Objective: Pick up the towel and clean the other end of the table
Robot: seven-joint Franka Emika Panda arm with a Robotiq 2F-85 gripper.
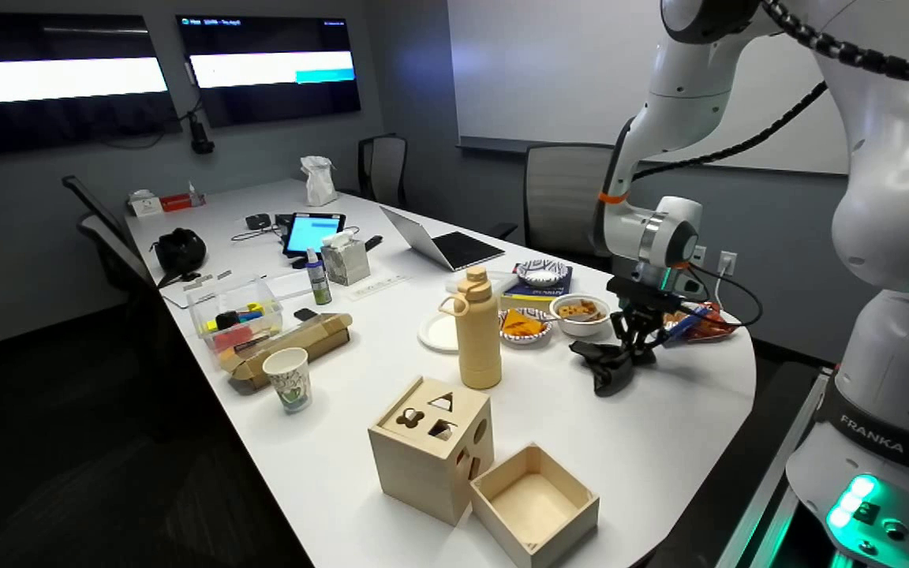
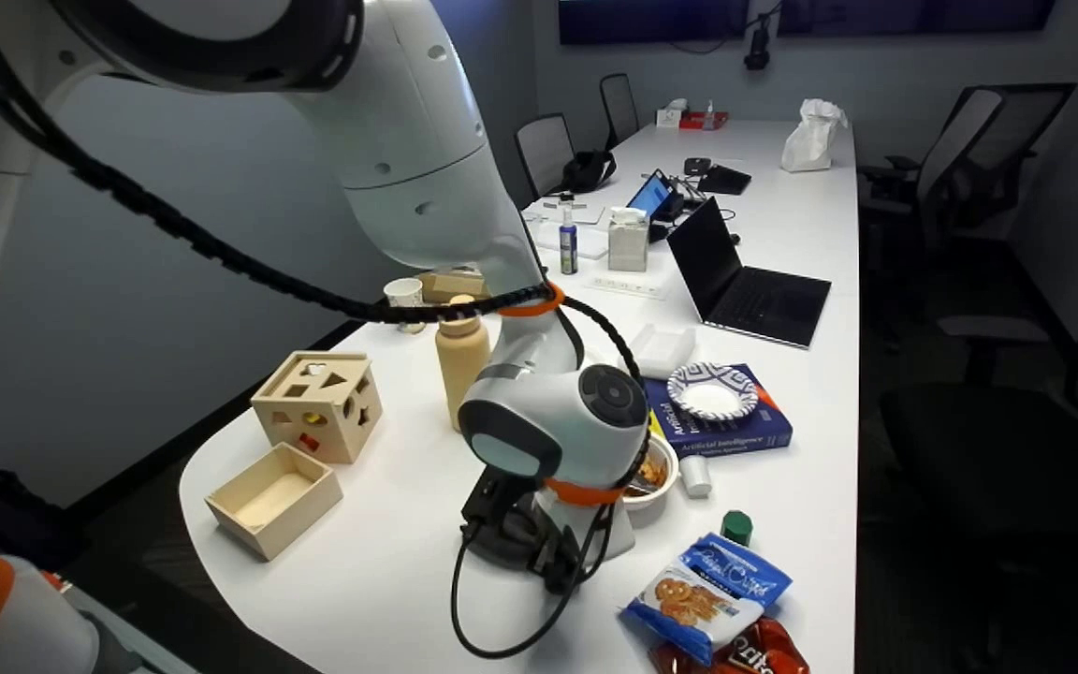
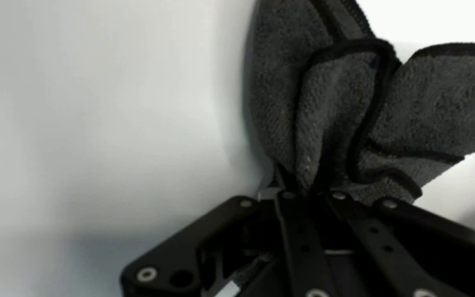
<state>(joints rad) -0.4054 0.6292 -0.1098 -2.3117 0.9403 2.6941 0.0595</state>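
The towel is dark grey with black edging and lies crumpled and folded. It shows in an exterior view (image 1: 606, 368) on the white table (image 1: 581, 426), near the rounded end by the robot base. It fills the upper right of the wrist view (image 3: 340, 103). My gripper (image 3: 305, 187) points down and its fingers are shut on the towel, with folds pinched between the tips and cloth spreading out beyond them. The gripper also shows low over the table in an exterior view (image 1: 637, 351). In an exterior view the arm (image 2: 548, 421) covers much of the gripper and towel.
Near the gripper are snack bags (image 1: 703, 323), a bowl of food (image 1: 581, 314), a plate of chips (image 1: 524, 326) and books (image 2: 726, 421). A tan bottle (image 1: 478, 331), a wooden shape box (image 1: 432, 450) and an open wooden tray (image 1: 535, 505) stand nearby. A laptop (image 1: 443, 241) is farther along.
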